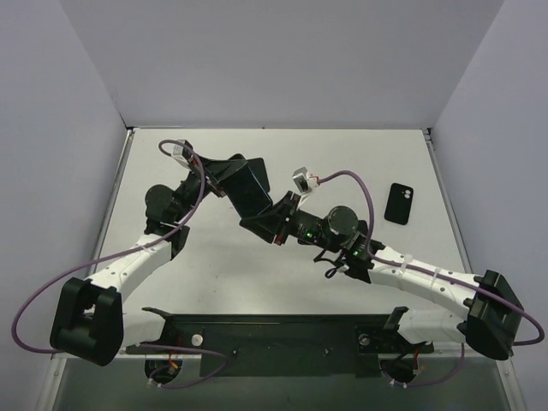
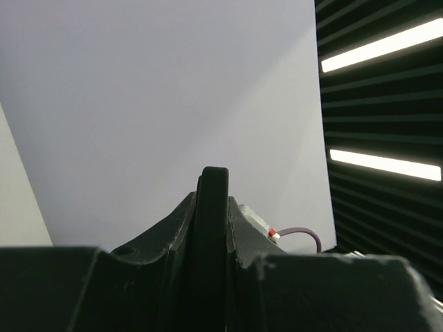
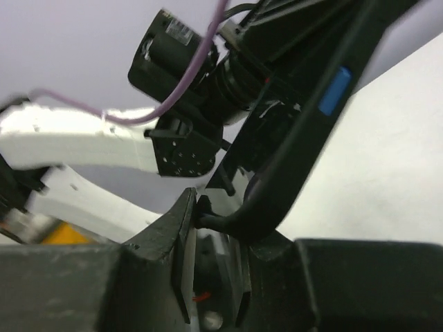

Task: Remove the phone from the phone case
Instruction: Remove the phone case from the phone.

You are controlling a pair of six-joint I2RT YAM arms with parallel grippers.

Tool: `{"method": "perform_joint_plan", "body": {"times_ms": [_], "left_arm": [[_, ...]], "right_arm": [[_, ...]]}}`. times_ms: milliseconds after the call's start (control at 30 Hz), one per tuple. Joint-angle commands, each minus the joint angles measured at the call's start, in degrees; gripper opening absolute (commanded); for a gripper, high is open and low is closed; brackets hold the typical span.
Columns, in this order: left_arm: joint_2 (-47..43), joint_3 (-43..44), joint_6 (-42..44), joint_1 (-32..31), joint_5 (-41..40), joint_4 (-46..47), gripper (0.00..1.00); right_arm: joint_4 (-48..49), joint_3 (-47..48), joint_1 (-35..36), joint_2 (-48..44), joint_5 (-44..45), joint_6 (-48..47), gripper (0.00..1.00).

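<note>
My left gripper (image 1: 233, 175) is raised above the table's middle and shut on a black phone in its case (image 1: 251, 190). In the left wrist view the gripper (image 2: 212, 238) clamps it edge-on as a thin black slab (image 2: 212, 200). My right gripper (image 1: 274, 224) meets the phone's lower end. In the right wrist view the gripper (image 3: 218, 228) is closed on a black rim of the case (image 3: 304, 131), which curves away and carries a blue side button (image 3: 336, 91). The phone's face is visible in the top view.
A second black phone-shaped item with a camera corner (image 1: 400, 203) lies flat at the right of the white table (image 1: 342, 154). White walls enclose the table at the back and both sides. The arm bases and a black rail (image 1: 274, 334) fill the near edge.
</note>
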Motion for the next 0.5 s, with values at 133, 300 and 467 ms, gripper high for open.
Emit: {"method": "perform_joint_plan", "body": {"times_ms": [133, 300, 467], "left_arm": [[4.4, 4.4, -26.3, -0.1, 16.0, 20.0, 0.00], [4.2, 7.2, -30.5, -0.5, 18.7, 28.7, 0.00], [1.5, 7.3, -25.6, -0.4, 18.9, 23.9, 0.00]], "right_arm": [[-33.5, 8.9, -0.8, -0.8, 1.8, -52.4, 0.00], [-30.6, 10.7, -7.4, 0.6, -4.4, -49.3, 0.00], [-22.4, 9.2, -8.2, 0.9, -1.9, -37.7, 0.00]]}}
